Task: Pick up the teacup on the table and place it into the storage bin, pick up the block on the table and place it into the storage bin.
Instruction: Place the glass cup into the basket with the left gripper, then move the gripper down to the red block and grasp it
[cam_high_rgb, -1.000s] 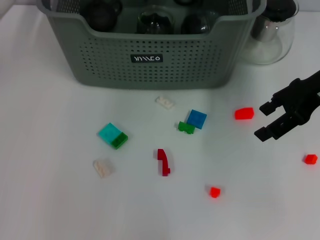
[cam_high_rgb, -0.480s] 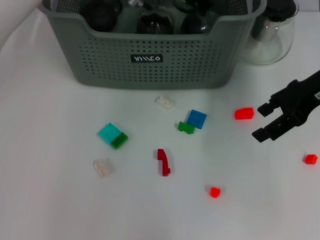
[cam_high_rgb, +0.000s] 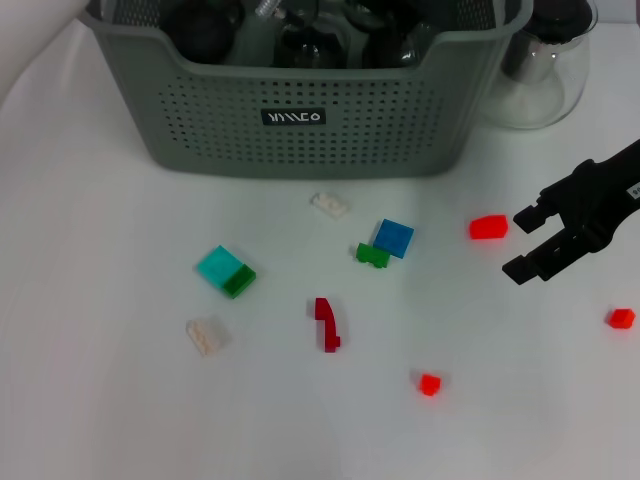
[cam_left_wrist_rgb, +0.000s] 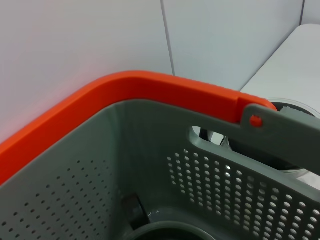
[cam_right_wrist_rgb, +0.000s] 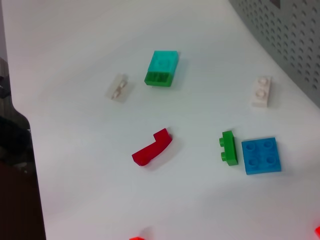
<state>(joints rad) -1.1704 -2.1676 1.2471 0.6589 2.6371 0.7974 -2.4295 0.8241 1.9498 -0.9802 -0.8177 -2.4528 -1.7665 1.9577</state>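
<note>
The grey-green storage bin (cam_high_rgb: 300, 150) stands at the back of the table, with dark rounded glassware (cam_high_rgb: 205, 25) inside it. No teacup shows on the table. Blocks lie scattered in front of the bin. A bright red block (cam_high_rgb: 488, 227) lies just left of my right gripper (cam_high_rgb: 515, 244), which hovers open and empty at the right. The right wrist view shows a dark red curved block (cam_right_wrist_rgb: 152, 147), a green block (cam_right_wrist_rgb: 229, 147) and a blue block (cam_right_wrist_rgb: 261, 155). The left wrist view looks down onto the bin's perforated inner wall (cam_left_wrist_rgb: 225, 180) and its orange rim (cam_left_wrist_rgb: 150, 87). My left gripper is out of view.
A clear glass carafe (cam_high_rgb: 540, 80) stands right of the bin. Also on the table are a teal-and-green block (cam_high_rgb: 225, 271), a white block (cam_high_rgb: 330, 205), a pale block (cam_high_rgb: 206, 336) and small red blocks (cam_high_rgb: 430, 384) (cam_high_rgb: 621, 318).
My right gripper has hardly moved and is still near the bright red block. A small shiny part has come into view at the top edge over the bin.
</note>
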